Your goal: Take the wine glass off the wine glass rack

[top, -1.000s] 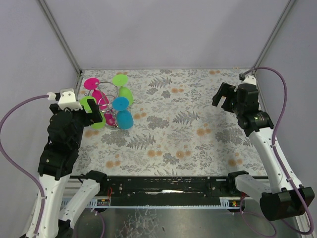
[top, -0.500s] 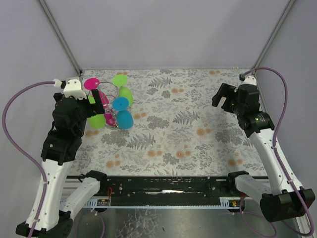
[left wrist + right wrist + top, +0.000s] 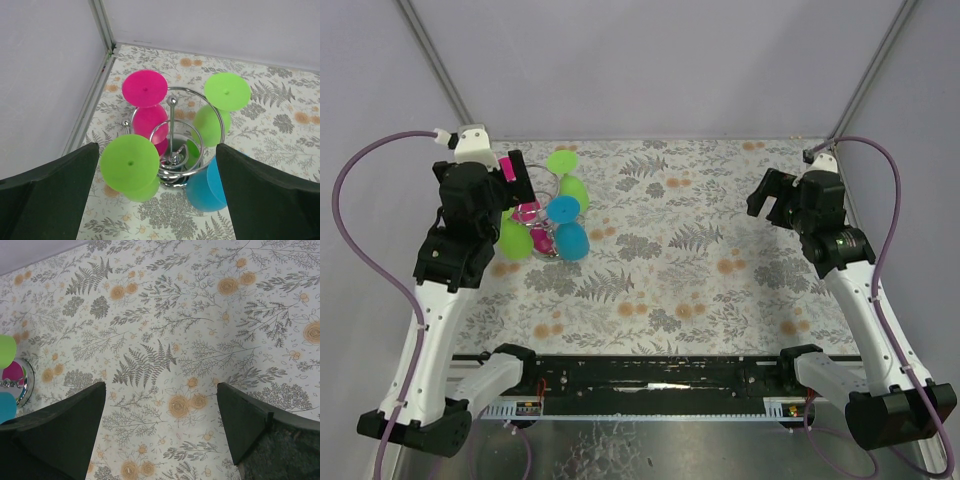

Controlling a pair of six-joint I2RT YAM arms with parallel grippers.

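Observation:
The wine glass rack [image 3: 172, 150], a silver wire stand on a round base, stands at the far left of the floral table [image 3: 700, 260]. Plastic wine glasses hang on it upside down: a pink one [image 3: 145, 88], a near green one [image 3: 130, 162], a far green one [image 3: 227, 91] and a blue one [image 3: 207, 187]. My left gripper [image 3: 515, 178] is open and empty, held above the rack, with its fingers [image 3: 50, 195] either side of it in the left wrist view. My right gripper [image 3: 775, 195] is open and empty over the right side of the table.
Grey walls with metal corner posts [image 3: 445, 75] close in the back and sides, and the rack sits near the left wall. The rack's edge [image 3: 22, 385] shows at the far left of the right wrist view. A black rail [image 3: 650, 375] runs along the near edge.
My left gripper has risen and moved toward the back, from beside the near green glass to above the rack. The glasses still hang on the rack. The right arm has not moved.

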